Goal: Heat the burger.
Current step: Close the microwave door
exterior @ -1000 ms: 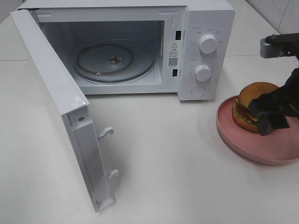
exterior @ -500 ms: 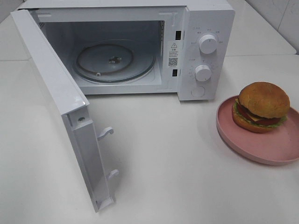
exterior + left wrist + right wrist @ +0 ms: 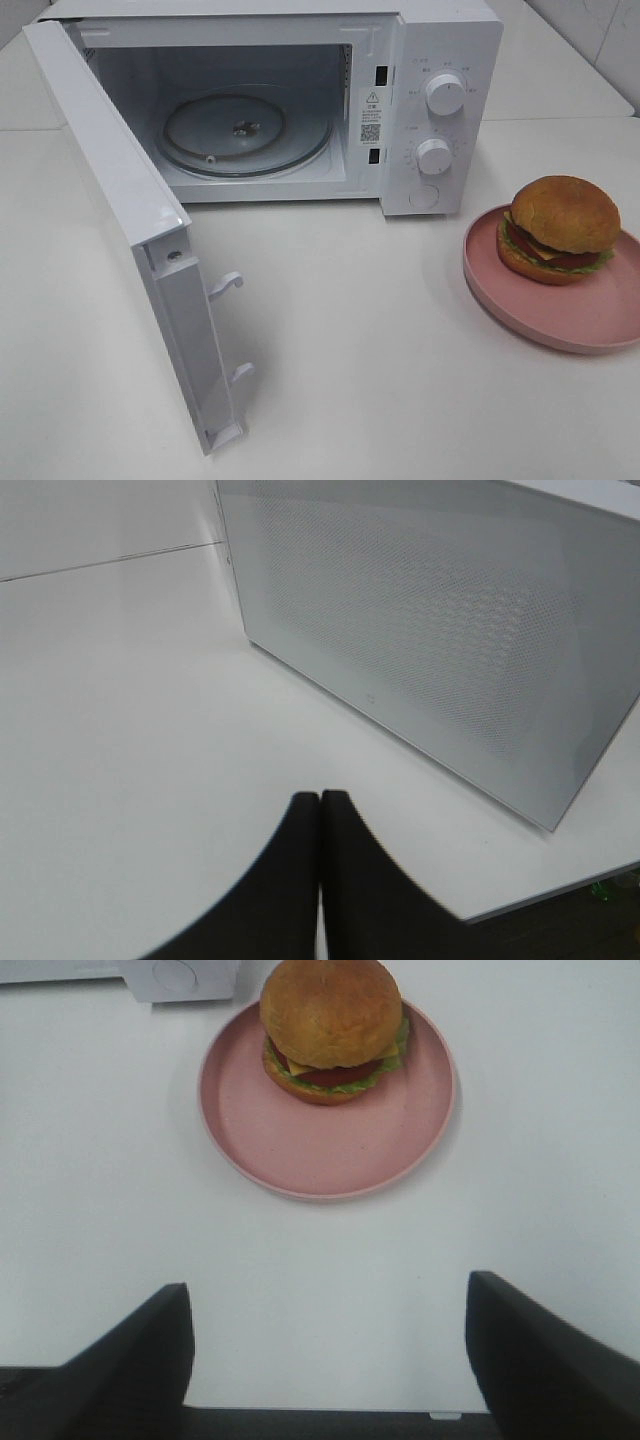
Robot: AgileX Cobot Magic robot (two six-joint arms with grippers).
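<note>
We see the burger (image 3: 558, 229) sitting on a pink plate (image 3: 590, 325) at the right of the bench (image 3: 380, 350), toward the plate's far edge and close to the oven's control corner. Its bun is round, domed and golden-brown with a matte, faintly speckled crust; under it show a dark patty, a corner of yellow cheese, a red tomato slice and a frill of green lettuce, then the lower bun. From the right wrist we look down on it (image 3: 331, 1028) and on the plate (image 3: 320, 1150) — a shallow round dish with a low raised rim and a smooth, dull finish.

The right jaws (image 3: 325, 1360) stand wide apart over bare bench nearer than the plate, holding nothing, well clear of the burger. The left jaws (image 3: 320, 880) are pressed together, dark and smooth, over the bench outside the open door (image 3: 430, 650), whose panel is finely perforated.

The bench is white, smooth and slightly glossy, with a thin seam running across it. Farther back stands the white microwave (image 3: 440, 110), boxy, with its door (image 3: 130, 230) swung wide on the left. Inside lies a round clear glass turntable (image 3: 245, 135). Two round knobs (image 3: 444, 94) and a button sit on the right panel. Pale wall tiles (image 3: 600, 30) show behind — at the far right.
</note>
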